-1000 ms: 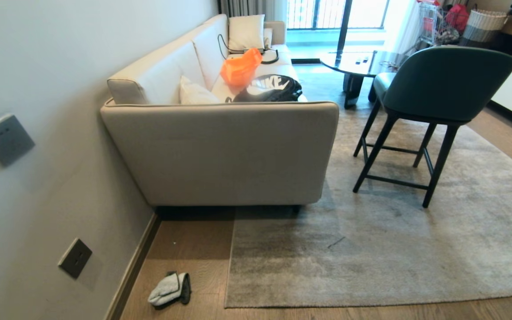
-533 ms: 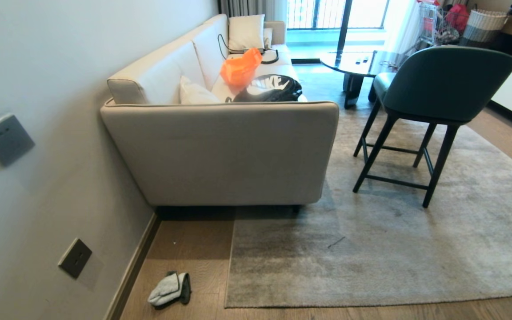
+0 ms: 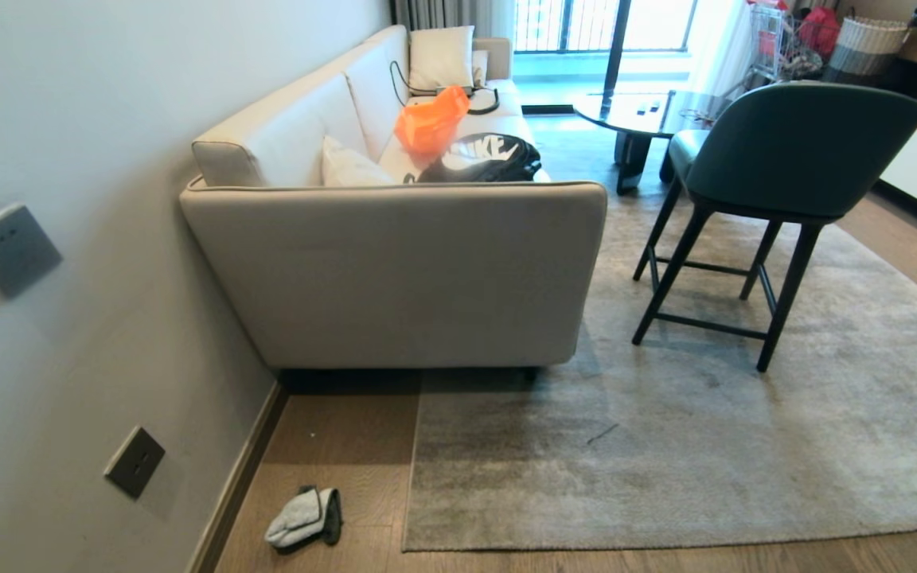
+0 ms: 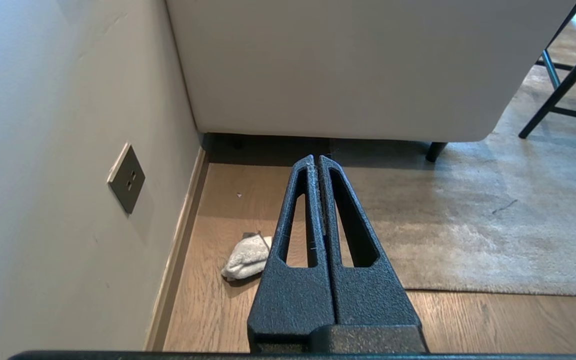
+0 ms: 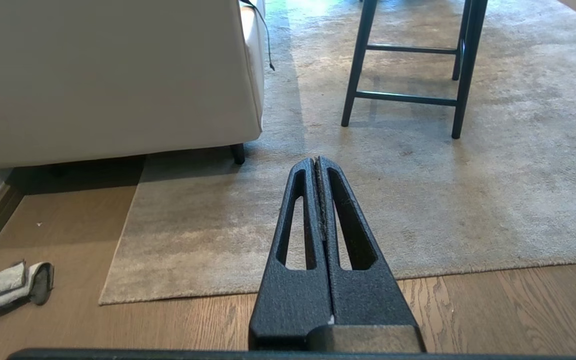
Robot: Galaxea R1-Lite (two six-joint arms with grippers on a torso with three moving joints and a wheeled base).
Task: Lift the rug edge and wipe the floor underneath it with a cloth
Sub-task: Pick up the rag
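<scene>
Pale grey-beige rug (image 3: 665, 446) with darker mottled streaks; warm brown wood-grain floor (image 3: 347, 446); cloth (image 3: 303, 517) off-white and dark grey; cream sofa (image 3: 395, 270); dark green chair (image 3: 793, 151); orange bag (image 3: 429, 121)

The only readable lettering is the word "NIKE" in large white capitals, with part of the white swoosh mark under it, on the black bag (image 3: 484, 157) lying on the seat of the sofa (image 3: 395, 270) in the head view. The bag is partly cut off by the sofa's arm. Nothing else in any view carries text that can be read.
</scene>
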